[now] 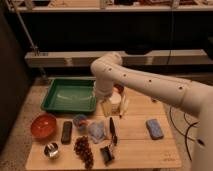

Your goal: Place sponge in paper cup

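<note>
my gripper (106,106) hangs well above the middle of the wooden table (140,148), just off the near right corner of the green tray (69,95), with my white arm (145,83) bending over it from the right. fingers are apart, not clamped on anything. paper cup (116,102) stands upright just right of the gripper; can't tell if they touch. sponge (154,128) lies flat at the right side of the table, well apart from the cup and my fingers. near left has a red bowl (43,125), a dark flat bar (66,132), a small blue cup (80,122), a pale cloth (97,131), grapes (84,148) and a metal cup (51,150).
</note>
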Motion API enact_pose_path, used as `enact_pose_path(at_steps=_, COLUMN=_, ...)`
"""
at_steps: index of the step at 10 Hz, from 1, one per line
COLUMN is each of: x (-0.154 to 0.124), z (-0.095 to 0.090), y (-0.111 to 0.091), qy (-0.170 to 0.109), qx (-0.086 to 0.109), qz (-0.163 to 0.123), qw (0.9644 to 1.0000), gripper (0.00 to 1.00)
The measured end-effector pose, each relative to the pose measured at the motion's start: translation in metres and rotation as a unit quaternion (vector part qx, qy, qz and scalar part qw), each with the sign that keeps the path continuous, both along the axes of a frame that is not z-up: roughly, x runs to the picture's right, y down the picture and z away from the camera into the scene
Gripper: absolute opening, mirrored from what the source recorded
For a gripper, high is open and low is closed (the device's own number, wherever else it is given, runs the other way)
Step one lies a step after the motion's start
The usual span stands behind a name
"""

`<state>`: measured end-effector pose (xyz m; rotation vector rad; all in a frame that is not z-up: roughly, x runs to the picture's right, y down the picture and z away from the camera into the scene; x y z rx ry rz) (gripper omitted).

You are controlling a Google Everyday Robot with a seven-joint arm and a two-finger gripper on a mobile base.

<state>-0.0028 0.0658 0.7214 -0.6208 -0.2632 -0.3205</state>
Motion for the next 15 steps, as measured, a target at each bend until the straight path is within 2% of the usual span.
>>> enact_pose_path(at_steps=1, x=0.030, z=-0.013, y=-0.003, qy=0.020, qx=0.008, qz=0.025, qw=0.9995, gripper=0.80)
enact_pose_path(at_steps=3, x=0.078, z=-0.032, y=-0.004, qy=0.056, qx=0.016, qz=0.068, qw=0.9960, gripper=0.80)
enact_pose_path(at_steps=5, x=0.131, z=-0.052, y=0.003, qy=0.107, qx=0.018, qz=0.121, qw=0.9866, gripper=0.80)
enact_pose_path(at_steps=6, x=0.144, z=-0.056, y=0.006, qy=0.121, qx=0.018, qz=0.134, qw=0.9834, gripper=0.80)
enact_pose_path(at_steps=7, x=0.148, z=-0.057, y=0.007, qy=0.124, qx=0.018, qz=0.139, qw=0.9823, gripper=0.80)
enact_pose_path(at_steps=12, x=0.148, z=-0.055, y=0.008, qy=0.126, qx=0.016, qz=0.140, qw=0.9820, gripper=0.80)
enact_pose_path(at_steps=13, x=0.149, z=-0.051, y=0.010, qy=0.136, qx=0.010, qz=0.144, qw=0.9800, gripper=0.80)
enact_pose_path(at_steps=14, x=0.153, z=-0.043, y=0.013, qy=0.160, qx=0.005, qz=0.161, qw=0.9739, gripper=0.80)
enact_pose_path(at_steps=15, x=0.169, z=-0.037, y=0.016, qy=0.196, qx=-0.001, qz=0.190, qw=0.9620, gripper=0.80)
